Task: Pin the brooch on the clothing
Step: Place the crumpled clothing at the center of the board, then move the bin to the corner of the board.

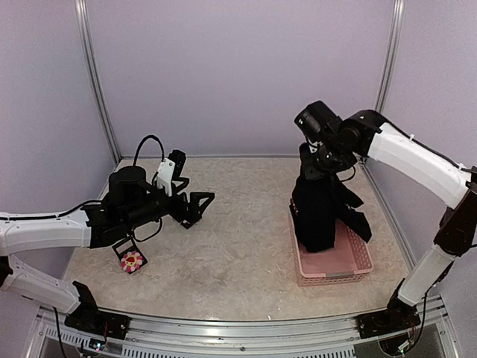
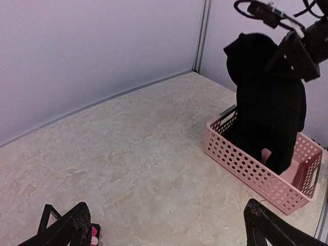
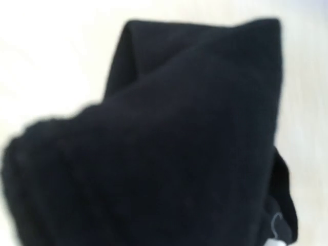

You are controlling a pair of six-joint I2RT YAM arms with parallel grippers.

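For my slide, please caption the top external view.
Right gripper holds black T-shirt hanging into pink basket; brooch lies near left arm.

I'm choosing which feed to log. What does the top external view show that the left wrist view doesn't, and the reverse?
Only top external: the brooch as a full flower face, lying on the table near its left edge. Only left wrist: a close view of the left gripper, fingers apart at the bottom edge, and the holes in the wall of the pink basket. Both: the right gripper holding the black clothing, which hangs down into the basket.
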